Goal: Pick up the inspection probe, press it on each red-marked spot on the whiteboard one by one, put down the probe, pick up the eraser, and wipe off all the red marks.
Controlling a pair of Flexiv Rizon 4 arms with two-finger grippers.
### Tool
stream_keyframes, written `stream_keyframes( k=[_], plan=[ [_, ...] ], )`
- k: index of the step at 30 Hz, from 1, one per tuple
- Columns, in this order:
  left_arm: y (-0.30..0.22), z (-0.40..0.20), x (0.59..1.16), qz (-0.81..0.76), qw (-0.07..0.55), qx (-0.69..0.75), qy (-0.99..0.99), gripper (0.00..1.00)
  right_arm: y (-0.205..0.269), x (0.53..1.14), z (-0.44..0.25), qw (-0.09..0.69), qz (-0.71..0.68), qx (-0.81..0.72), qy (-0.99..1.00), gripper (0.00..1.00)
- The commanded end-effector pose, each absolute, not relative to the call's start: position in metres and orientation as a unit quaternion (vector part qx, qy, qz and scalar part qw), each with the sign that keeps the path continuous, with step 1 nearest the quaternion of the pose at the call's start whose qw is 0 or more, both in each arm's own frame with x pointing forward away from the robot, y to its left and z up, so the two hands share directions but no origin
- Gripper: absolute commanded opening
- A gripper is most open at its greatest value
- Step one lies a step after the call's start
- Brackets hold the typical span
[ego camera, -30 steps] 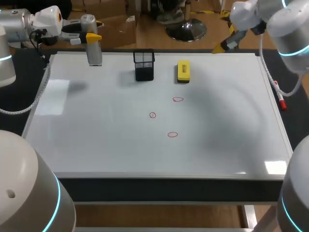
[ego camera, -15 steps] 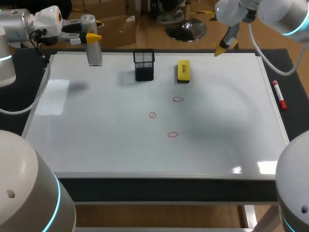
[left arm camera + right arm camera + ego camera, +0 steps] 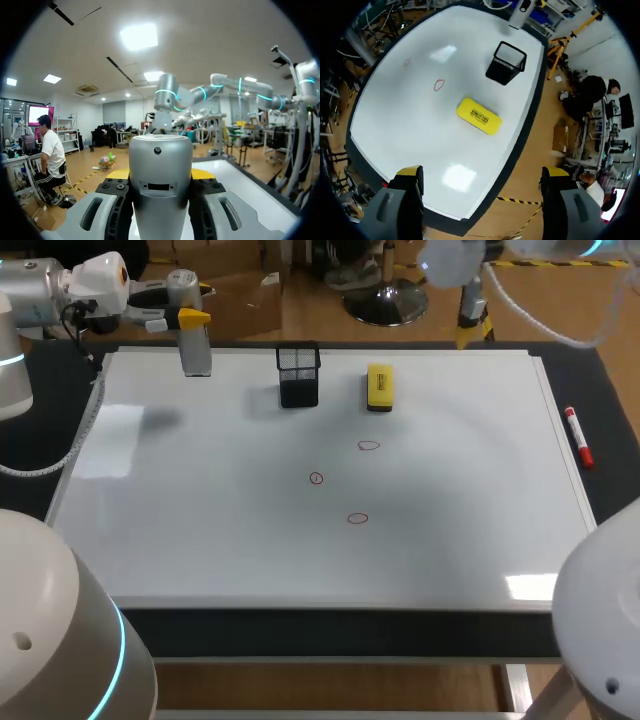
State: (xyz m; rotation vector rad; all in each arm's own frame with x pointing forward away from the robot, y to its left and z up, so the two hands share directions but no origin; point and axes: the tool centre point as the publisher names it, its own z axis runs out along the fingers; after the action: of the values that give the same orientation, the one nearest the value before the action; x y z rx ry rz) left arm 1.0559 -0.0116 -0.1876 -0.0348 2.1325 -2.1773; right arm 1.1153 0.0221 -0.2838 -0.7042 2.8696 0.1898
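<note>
Right gripper [image 3: 482, 172]: open, empty; arm swings inward, nearer eraser [image 3: 479, 116]. Left gripper [image 3: 190, 320]: apparently clamps probe [image 3: 197, 355], unmoved; 3 red marks [image 3: 358, 518] await pressing.

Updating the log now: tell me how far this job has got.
Done: the left gripper is shut on the inspection probe, at the far left corner of the whiteboard. Whether any spot was pressed cannot be told. In hand: the open right gripper hovers over the far edge, beyond the eraser. Left: putting down the probe, taking the eraser, wiping the three red marks.
</note>
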Motion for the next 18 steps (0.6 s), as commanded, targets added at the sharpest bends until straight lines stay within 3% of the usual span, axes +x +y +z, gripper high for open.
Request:
stream_keyframes(
  k=[1, 18],
  plan=[
    [-0.011, -0.187, 1.057, -0.714, 0.046, -0.010, 0.699, 0.00, 0.041, 1.122, -0.301, -0.071, -0.091, -0.332, 0.936, 1.00],
    [-0.011, -0.187, 1.057, -0.714, 0.046, -0.010, 0.699, 0.00, 0.039, 1.103, -0.314, -0.002, 0.039, -0.486, 0.873, 1.00]
  ],
)
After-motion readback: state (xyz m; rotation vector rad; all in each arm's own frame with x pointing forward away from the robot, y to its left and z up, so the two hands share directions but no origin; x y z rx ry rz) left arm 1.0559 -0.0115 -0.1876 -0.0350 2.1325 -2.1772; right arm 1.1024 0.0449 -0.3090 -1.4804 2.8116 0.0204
